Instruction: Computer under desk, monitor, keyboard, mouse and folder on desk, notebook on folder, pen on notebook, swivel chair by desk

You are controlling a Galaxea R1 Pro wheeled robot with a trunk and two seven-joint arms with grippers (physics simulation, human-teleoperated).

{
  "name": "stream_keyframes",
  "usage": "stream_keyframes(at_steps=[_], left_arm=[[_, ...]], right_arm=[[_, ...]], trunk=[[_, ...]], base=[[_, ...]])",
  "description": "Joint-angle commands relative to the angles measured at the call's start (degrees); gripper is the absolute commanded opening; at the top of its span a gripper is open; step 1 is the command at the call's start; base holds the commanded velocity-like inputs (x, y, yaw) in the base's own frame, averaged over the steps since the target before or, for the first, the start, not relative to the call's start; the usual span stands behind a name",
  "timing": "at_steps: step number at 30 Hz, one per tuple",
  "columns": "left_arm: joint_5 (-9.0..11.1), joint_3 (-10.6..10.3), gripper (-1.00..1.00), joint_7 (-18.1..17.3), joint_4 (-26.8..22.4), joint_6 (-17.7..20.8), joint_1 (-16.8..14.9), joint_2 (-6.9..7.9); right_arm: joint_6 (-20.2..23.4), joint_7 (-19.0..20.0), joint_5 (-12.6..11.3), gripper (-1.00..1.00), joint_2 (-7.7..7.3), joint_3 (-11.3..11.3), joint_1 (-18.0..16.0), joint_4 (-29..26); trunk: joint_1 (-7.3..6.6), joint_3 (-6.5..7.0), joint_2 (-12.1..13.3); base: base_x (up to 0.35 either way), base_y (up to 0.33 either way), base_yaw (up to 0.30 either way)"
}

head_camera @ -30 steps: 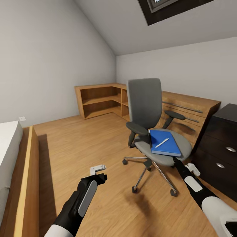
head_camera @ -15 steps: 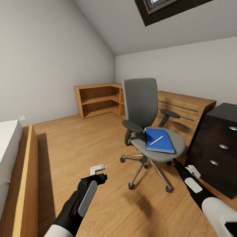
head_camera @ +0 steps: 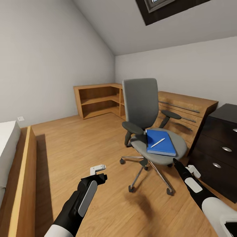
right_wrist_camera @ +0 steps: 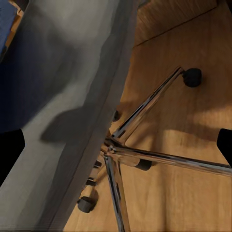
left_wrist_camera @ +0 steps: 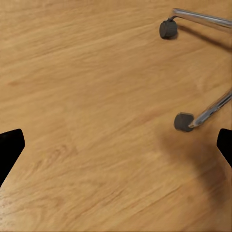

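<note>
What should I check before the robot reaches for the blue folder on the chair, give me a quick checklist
1. Folder lies flat on the swivel chair seat: ok.
2. Pen rests loose on the folder and could roll off when lifted: not ok.
3. Notebook located: cannot tell.
4. Right gripper near the seat's front edge, below the folder: ok.
5. Right fingers spread wide in the right wrist view, nothing between them: ok.
6. Left gripper empty over bare floor, apart from the chair's castors: ok.

Bright, even, sharp renders; soft shadow under the swivel chair point(head_camera: 149, 131).
</note>
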Motion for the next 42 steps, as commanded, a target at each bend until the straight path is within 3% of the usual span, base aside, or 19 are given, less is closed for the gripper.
stream_keyframes(at_steps=[1,16,42], left_arm=[[0.6,-0.1,1.00,0.6,-0.1,0.1,0.0,0.01],[0.6,-0.1,1.00,0.5,-0.1,0.1,0.0,0.01],[0.5,-0.2,1.00,0.7,-0.1,0.1,0.0,0.01]], right_arm=[[-0.3,0.2,-0.7,1.00,-0.04,0.6,0.0,0.1],[-0.4,0.2,-0.6,1.00,-0.04,0.7,0.0,0.1],[-0.4,0.3,-0.6,1.00,0.40,0.7,0.0,0.1]], trunk=[[0.00,-0.06,0.0],[0.00,-0.45,0.0],[0.00,-0.85,0.0]], base=[[0.078,0.000,0.013],[0.096,0.000,0.088],[0.243,0.000,0.086]])
